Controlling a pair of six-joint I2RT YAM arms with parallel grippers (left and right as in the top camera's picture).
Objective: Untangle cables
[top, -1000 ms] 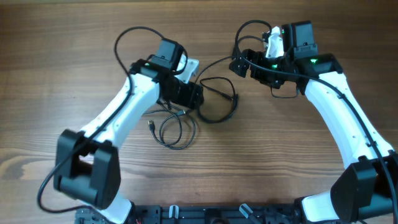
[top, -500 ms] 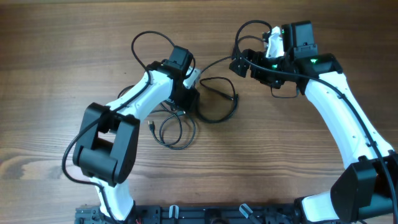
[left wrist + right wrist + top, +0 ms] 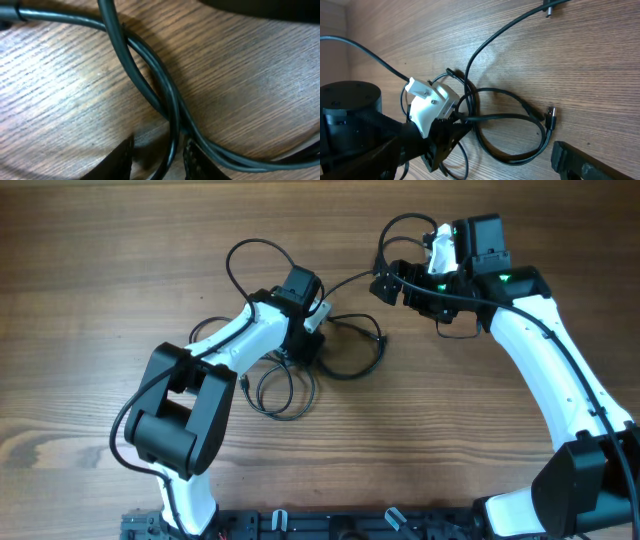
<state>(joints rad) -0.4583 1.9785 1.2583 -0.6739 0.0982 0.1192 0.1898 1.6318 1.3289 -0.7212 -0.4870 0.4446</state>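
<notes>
Across the brown wood-grain table (image 3: 100, 260), the left arm (image 3: 230, 345) reaches from the near edge up and inward, folded sharply at the elbow, with its wrist bent down over the middle of the tabletop. The right arm (image 3: 540, 350) rises along the right side and bends left, its wrist hanging clear of the surface. The right gripper (image 3: 385, 283) stands wide apart with nothing in it. The left gripper (image 3: 157, 162) is low on the wood, its jaws narrow, straddling one cord with a sliver of gap on one side. The cables (image 3: 345, 340) lie in overlapping black loops at the table's centre, under and beside the left wrist. A metal-tipped plug (image 3: 550, 116) rests on the outer loop.
</notes>
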